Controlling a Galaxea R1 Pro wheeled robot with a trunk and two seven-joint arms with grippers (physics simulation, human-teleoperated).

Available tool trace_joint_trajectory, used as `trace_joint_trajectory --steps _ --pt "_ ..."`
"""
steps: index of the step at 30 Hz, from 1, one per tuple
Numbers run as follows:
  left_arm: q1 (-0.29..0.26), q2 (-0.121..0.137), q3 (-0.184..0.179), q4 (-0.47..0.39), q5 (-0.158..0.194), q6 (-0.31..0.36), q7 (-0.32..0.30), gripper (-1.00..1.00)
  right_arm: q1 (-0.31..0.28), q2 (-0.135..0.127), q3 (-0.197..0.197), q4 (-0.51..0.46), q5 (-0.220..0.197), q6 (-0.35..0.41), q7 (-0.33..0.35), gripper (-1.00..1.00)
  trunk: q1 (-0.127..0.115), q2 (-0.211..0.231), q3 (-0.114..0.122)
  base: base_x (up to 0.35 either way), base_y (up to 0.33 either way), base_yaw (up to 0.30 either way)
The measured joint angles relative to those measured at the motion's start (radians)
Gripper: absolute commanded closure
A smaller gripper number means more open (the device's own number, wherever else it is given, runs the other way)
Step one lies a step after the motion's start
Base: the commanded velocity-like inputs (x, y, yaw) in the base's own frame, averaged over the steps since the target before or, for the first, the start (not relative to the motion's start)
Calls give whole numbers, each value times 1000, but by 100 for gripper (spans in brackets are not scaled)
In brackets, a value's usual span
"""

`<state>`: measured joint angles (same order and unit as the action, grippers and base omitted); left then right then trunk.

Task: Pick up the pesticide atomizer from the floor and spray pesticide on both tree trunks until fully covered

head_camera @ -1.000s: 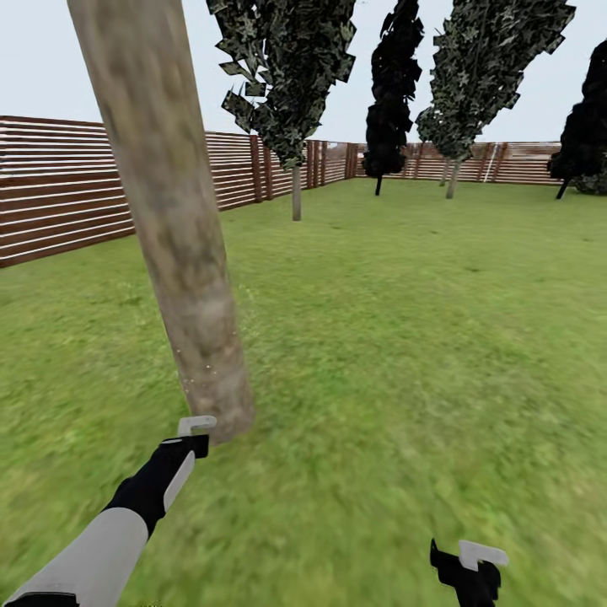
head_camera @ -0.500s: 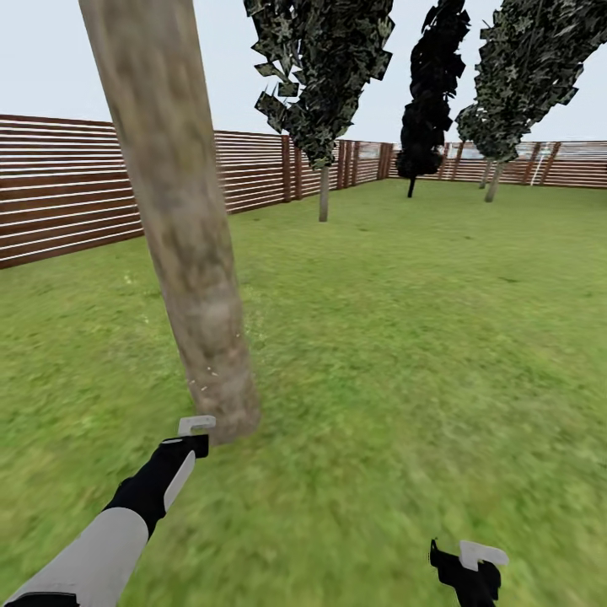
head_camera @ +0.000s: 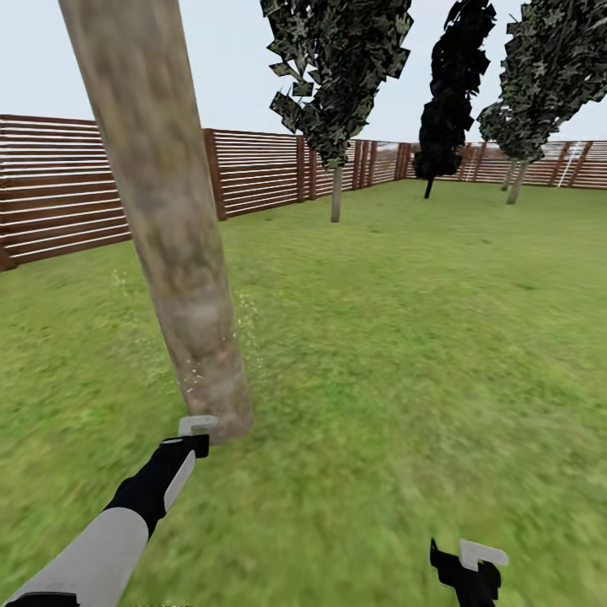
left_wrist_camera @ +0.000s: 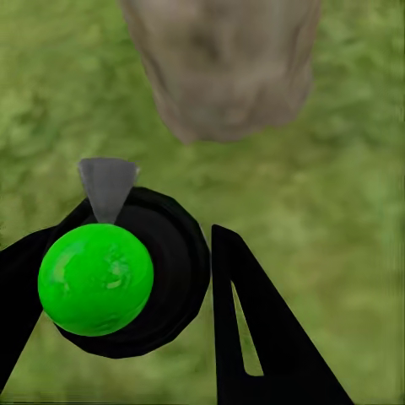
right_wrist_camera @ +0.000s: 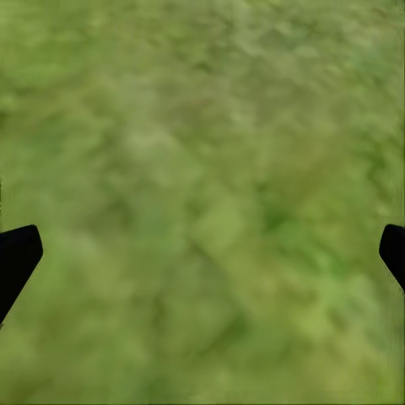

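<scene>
My left gripper [head_camera: 192,438] is shut on the pesticide atomizer [head_camera: 199,422], and the gripper's pale grey hooked piece sits just short of the foot of the near tree trunk [head_camera: 169,228]. In the left wrist view the atomizer [left_wrist_camera: 126,270] is a black body with a bright green cap and a grey nozzle, pointing at the mottled trunk [left_wrist_camera: 224,67]. Fine pale specks float around the trunk's lower part. A second pale-trunked tree [head_camera: 336,192] stands by the fence. My right gripper [head_camera: 474,563] hangs open over the grass floor [right_wrist_camera: 202,169].
A brown slat fence [head_camera: 59,198] runs along the left and back. An all-black tree [head_camera: 455,93] and another pale-trunked tree [head_camera: 516,181] stand at the far back. Open lawn [head_camera: 421,337] stretches to the right of the near trunk.
The whole picture has shifted: the camera turned left, so the far trees slid right. Both arms keep their places in the picture. More pale specks show around the near trunk.
</scene>
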<state>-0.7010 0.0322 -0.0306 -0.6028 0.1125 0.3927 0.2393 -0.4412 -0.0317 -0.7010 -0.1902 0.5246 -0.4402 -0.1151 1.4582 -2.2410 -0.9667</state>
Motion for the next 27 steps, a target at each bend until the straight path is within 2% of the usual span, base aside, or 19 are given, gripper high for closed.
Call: trace_joint_trajectory --steps 27 --pt "0 -5 -2 0 -2 -2 0 100 0 0 0 0 0 0 0 -100 0 0 0 106 -271 267"
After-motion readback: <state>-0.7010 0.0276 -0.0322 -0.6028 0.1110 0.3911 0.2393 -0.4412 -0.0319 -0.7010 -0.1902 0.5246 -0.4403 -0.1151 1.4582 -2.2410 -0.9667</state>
